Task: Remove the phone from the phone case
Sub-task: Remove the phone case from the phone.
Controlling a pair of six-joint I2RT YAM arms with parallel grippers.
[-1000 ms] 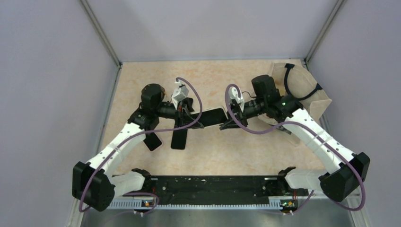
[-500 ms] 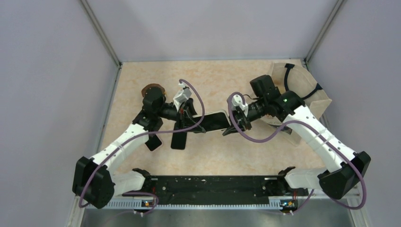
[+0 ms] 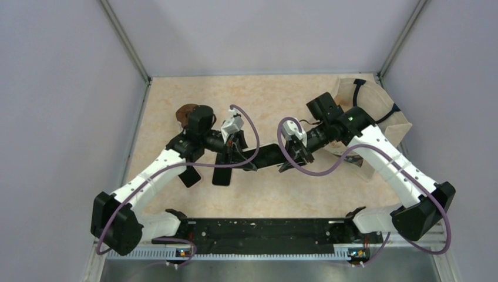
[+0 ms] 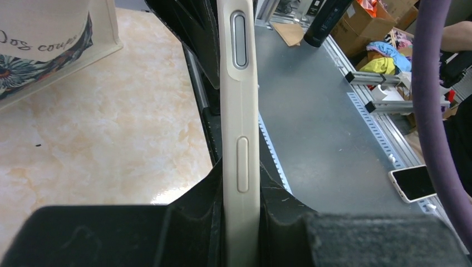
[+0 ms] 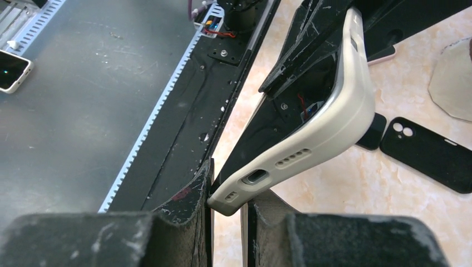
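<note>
Phone (image 3: 269,154) hangs above the surface (image 3: 276,100), stretched between the two tools and seated inside its cream phone case (image 4: 240,139). From above, only its dark face shows, lying roughly level with one end at each tool.

Left tool (image 3: 245,157) is closed narrow on one end of the phone case. In its wrist view the dark pads (image 4: 192,214) press both flat faces, and the cream edge with two side buttons runs straight away from them. Right tool (image 5: 228,207) is likewise nearly shut, pinching the bottom corner of the phone case, right beside the charging port and the row of speaker holes. From that tool the cream edge rises away toward the left tool, whose black fingers clamp the far end.

Below and just on the far side of the left tool, a black case (image 3: 222,174) with a camera cutout lies flat on the surface, apart from the held phone. A brown round object (image 3: 187,111) sits behind the left tool's wrist. Beyond the right tool, at the far right corner, rests a beige bag (image 3: 376,114).
</note>
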